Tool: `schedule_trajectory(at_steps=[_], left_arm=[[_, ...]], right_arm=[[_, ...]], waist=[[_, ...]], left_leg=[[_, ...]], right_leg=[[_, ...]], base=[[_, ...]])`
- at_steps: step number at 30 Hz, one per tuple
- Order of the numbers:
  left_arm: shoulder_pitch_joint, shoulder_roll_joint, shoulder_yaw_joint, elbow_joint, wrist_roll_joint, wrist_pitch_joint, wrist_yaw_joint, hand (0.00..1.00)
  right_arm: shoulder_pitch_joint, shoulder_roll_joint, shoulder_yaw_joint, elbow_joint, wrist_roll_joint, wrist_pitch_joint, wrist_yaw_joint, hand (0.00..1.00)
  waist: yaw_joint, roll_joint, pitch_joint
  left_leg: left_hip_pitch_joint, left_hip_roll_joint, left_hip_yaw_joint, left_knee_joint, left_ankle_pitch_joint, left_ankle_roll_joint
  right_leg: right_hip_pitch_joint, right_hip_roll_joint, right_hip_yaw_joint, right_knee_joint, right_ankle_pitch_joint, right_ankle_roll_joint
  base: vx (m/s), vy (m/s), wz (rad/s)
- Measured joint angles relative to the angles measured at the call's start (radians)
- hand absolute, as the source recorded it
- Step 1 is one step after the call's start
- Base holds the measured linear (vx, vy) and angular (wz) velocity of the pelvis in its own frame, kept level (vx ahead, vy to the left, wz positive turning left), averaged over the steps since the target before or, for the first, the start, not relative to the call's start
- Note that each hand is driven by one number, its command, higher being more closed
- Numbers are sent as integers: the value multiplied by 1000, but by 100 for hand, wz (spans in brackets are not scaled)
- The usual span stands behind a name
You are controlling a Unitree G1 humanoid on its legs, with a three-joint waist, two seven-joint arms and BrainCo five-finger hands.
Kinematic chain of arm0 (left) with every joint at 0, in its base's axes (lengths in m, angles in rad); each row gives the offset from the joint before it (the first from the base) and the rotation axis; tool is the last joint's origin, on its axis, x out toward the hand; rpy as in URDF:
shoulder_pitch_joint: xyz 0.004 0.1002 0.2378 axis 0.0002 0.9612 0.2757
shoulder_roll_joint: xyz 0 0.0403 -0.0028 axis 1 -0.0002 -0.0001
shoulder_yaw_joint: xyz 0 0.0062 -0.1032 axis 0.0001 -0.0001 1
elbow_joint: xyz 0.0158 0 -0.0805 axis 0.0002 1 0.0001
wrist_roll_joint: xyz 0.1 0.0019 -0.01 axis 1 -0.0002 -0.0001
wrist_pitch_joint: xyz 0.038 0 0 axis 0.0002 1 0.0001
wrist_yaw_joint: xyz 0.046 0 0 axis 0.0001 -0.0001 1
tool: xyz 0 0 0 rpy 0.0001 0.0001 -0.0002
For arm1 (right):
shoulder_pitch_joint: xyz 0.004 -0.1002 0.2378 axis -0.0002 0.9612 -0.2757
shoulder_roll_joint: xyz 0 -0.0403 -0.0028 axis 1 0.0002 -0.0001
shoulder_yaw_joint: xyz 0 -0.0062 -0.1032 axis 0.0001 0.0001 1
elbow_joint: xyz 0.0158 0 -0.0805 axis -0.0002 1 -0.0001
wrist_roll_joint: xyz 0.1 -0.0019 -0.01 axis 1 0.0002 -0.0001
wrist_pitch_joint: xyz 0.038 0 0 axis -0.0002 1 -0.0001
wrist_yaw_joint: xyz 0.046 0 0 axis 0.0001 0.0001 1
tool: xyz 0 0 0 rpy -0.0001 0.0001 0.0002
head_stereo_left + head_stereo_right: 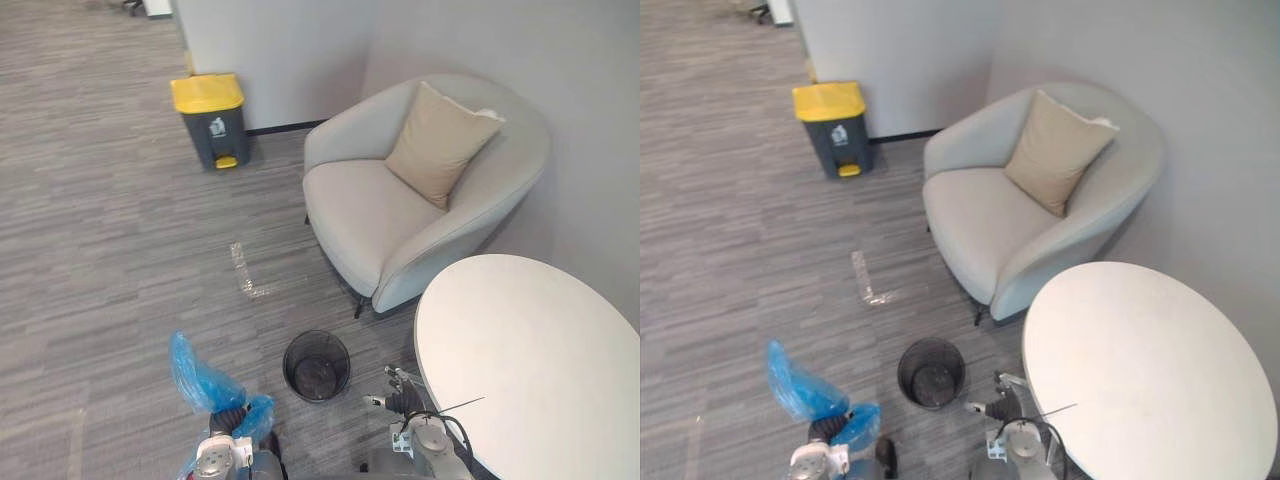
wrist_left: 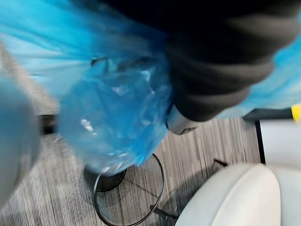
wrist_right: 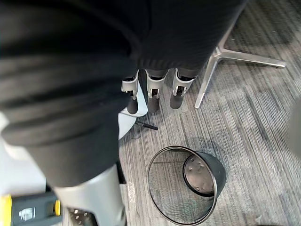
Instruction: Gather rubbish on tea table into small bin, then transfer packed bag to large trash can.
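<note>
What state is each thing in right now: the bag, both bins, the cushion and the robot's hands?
Blue bag: out of the bin, bunched around the left hand.
Small bin: upright on the floor, unlined, empty.
Large trash can: lid shut.
Cushion: propped against the armchair back.
Right hand: open, holding nothing.

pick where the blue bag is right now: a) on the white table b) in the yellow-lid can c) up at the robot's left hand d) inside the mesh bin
C: the blue bag bunches around the left hand, and the mesh bin on the floor beside it stands empty.
</note>
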Motion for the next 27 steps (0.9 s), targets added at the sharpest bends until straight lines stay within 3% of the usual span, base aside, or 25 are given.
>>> schedule_trajectory(at_steps=[3,4,5,7,9,10,13,15,16,18,21,25,27], left_arm=[[-14,-10,-35,-20,-5,-3,5,100],[-23,-15,-56,-16,-8,-4,14,100],[-22,-28,-64,-20,-9,-2,16,100],[-16,-47,-79,-23,-10,3,15,100],[-13,-46,-79,-44,-10,14,15,100],[-13,-48,-85,-60,-8,15,15,100],[-28,-47,-93,-55,-5,16,14,100],[-48,-46,-93,-15,3,17,11,100],[-56,-42,-94,-5,3,18,8,100],[-53,-12,-112,31,13,21,-5,100],[-38,16,-113,44,29,21,-4,100],[-34,42,-111,86,42,21,-2,100],[-30,45,-108,102,42,20,-3,100]], right_arm=[[-7,-10,3,-34,26,-3,-13,0],[-29,-10,3,-37,31,-5,-16,0],[-30,-13,3,-43,37,-4,-19,0],[-14,-11,-8,-57,38,3,-34,0],[-17,-9,-5,-75,43,2,-37,0],[-18,-10,-5,-85,44,2,-38,0],[-18,-8,-11,-84,44,2,-39,0],[-24,-9,-37,-56,44,2,-38,0],[-28,-7,-45,-47,44,2,-38,0],[-20,11,-73,-12,44,5,-33,0],[-29,13,-73,17,42,1,-30,0],[-61,14,-73,82,40,2,-30,0],[-61,21,-73,101,34,5,-30,0]], waist=[[13,23,-3],[7,54,16],[-6,67,25],[-7,69,33],[-8,41,39],[-10,41,39],[-15,58,28],[-32,76,17],[-39,77,17],[-47,61,5],[-50,63,-15],[-46,71,-18],[-45,65,-14]], left_leg=[[-88,21,-47,-2,58,-24],[-112,30,-89,-42,121,-33],[-111,38,-93,-89,164,-26],[-104,44,-8,-64,122,-36],[-106,28,40,34,63,-12],[-97,37,60,98,4,-13],[-63,102,146,231,-144,-25],[-21,167,300,269,-211,-21],[-21,157,324,247,-206,-25],[60,59,323,81,-149,-23],[129,-24,299,-103,-60,0],[193,-80,267,-291,49,20],[197,-89,254,-293,49,24]], right_leg=[[-3,32,-23,-97,-48,-35],[-7,59,-62,-127,-50,-46],[-13,67,-102,-130,-40,-64],[-25,46,-196,-131,-26,-102],[-41,8,-222,-133,-13,-104],[-49,-4,-246,-144,4,-99],[-69,-24,-318,-147,26,-94],[-67,-43,-390,-145,42,-67],[-59,-49,-405,-153,48,-56],[19,-69,-417,-284,105,-10],[71,-84,-415,-384,172,0],[73,-88,-430,-400,186,15],[79,-100,-448,-392,173,15]], base=[[-213,-237,47],[-324,-185,77],[-472,-225,103],[-305,-113,90],[-157,-82,65],[-142,-25,73],[-148,88,70],[-93,179,100],[-58,212,100],[-47,205,57],[-57,166,29],[-163,95,20],[-87,61,19]])
